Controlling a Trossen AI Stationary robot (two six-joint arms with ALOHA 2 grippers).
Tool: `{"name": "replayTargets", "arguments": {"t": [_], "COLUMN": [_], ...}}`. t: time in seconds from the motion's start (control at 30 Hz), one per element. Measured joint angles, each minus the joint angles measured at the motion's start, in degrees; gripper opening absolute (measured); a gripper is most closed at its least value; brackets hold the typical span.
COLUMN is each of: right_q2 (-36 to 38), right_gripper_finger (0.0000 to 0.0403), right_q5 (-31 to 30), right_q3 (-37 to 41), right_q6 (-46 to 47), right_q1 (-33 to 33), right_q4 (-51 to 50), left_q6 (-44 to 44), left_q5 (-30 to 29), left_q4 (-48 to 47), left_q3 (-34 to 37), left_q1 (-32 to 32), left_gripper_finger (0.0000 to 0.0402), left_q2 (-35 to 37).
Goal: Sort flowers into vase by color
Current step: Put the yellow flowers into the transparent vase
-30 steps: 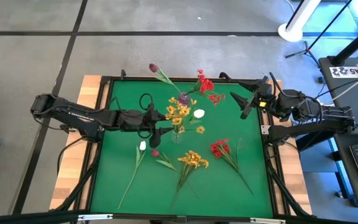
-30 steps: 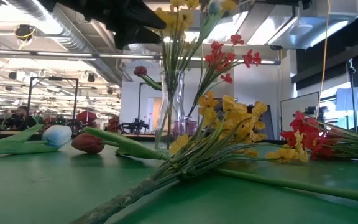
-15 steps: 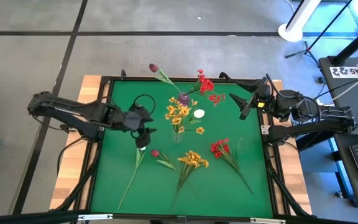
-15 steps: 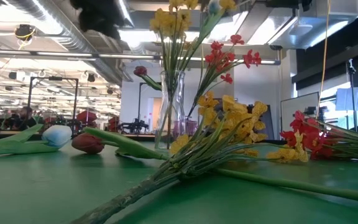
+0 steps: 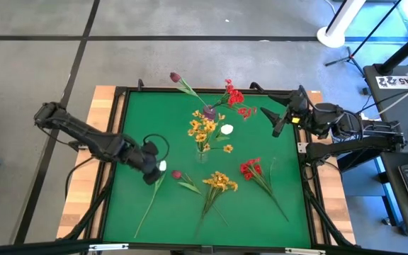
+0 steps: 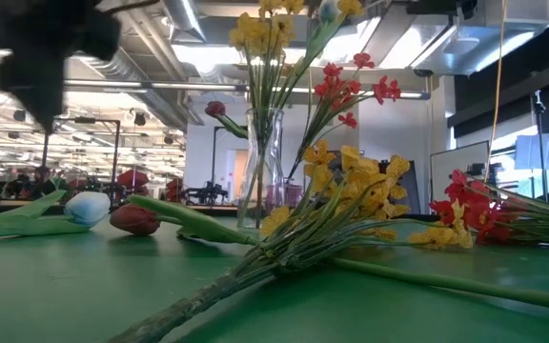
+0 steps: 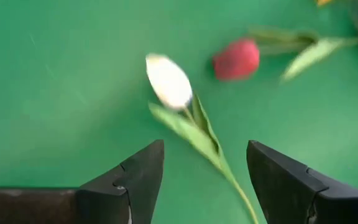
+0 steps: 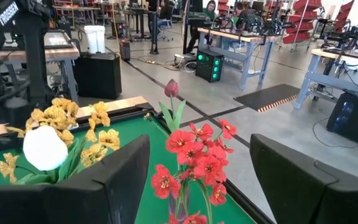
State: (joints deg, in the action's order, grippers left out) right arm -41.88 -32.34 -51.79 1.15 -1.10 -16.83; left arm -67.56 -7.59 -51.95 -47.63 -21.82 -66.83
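Observation:
A white-budded flower (image 5: 163,166) lies flat on the green mat, its stem running toward the near left. Beside it lie a maroon bud (image 5: 177,173), a yellow cluster (image 5: 219,182) and a red cluster (image 5: 250,168). A glass vase (image 6: 263,167) at mid-table holds yellow blossoms (image 5: 202,129). Red blossoms (image 5: 234,95) and a maroon tulip (image 5: 175,76) stand behind it. My left gripper (image 5: 151,172) hangs open above the white flower, pointing steeply down. In the left wrist view its fingers (image 7: 138,177) stand either side of the stem below the white bud (image 7: 168,81) without touching. My right gripper (image 5: 278,120) waits open, raised at the right edge.
The mat sits inside a black frame (image 5: 119,142) on a wooden table. Free mat lies at the left and the near right corner. Beyond the table is a workshop with desks and people (image 8: 211,9).
My left gripper has drawn back from beside the vase toward the table's near left, sunk a little and tipped from nearly level to pointing steeply down over the white flower. It has stayed open. The flowers have not moved.

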Motion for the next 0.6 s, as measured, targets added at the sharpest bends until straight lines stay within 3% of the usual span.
{"name": "replayTargets", "arguments": {"t": [0.27,0.6], "right_q2": [0.0,0.0], "right_gripper_finger": [0.0276,0.0276], "right_q5": [0.0,0.0], "right_q3": [0.0,0.0], "right_q6": [0.0,0.0], "right_q1": [0.0,0.0], "right_q4": [0.0,0.1], "left_q6": [-13.2,-13.0], "left_q5": [2.0,-0.4], "left_q4": [9.8,13.3], "left_q3": [7.6,8.1], "left_q1": [-5.7,-6.5], "left_gripper_finger": [0.0221,0.0221], "left_q2": [-1.0,-5.2]}}
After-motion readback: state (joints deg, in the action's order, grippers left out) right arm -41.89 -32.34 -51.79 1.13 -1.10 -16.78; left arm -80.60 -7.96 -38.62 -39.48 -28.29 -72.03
